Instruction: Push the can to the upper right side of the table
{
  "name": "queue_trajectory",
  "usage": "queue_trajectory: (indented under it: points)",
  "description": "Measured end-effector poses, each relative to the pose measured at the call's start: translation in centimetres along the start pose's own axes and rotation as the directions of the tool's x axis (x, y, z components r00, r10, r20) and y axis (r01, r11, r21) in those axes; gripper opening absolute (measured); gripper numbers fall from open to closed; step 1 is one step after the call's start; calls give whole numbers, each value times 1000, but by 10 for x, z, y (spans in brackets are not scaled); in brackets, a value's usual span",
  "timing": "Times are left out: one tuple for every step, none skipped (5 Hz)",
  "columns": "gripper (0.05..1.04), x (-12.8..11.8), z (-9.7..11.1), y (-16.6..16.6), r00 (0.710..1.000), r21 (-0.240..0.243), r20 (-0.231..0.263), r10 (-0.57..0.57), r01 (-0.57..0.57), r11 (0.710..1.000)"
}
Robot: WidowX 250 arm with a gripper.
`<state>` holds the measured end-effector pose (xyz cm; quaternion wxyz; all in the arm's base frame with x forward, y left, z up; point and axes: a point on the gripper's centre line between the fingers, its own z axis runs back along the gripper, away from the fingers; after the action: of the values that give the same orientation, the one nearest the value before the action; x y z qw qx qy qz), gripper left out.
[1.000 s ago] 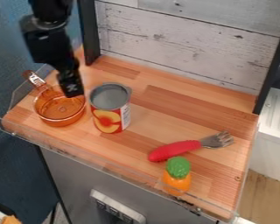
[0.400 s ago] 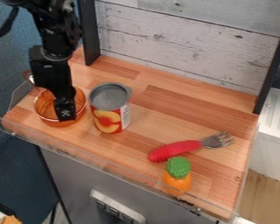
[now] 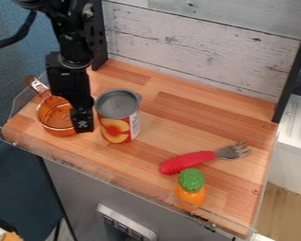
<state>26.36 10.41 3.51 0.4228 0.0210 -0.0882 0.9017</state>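
- Camera view: the black gripper [image 3: 83, 126] hangs down just beside the can [image 3: 118, 117], over the right edge of the see-through orange pot [image 3: 55, 130].
- I cannot tell if the gripper is spread or pressed together.
- The can stands up on the left half of the wooden table [image 3: 172, 127].
- A fork with a red handle [image 3: 186, 162] lies near the front right, by an orange toy with a green top [image 3: 191, 187].

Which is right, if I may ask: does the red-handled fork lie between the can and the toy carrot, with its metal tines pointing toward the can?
No, the camera view shows the fork's tines pointing away from the can.
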Motion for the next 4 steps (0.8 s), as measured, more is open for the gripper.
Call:
queue_trajectory:
  points:
    - [999, -14, 0, -1, 1000, 7, -13, 0, 0, 1000]
    - [999, -32, -3, -2, 1000, 19, -17, -9, 9, 1000]
    - [999, -48, -4, -1, 999, 44, -41, -11, 13, 999]
    - [999, -68, -7, 5, 998, 83, -61, -20, 25, 996]
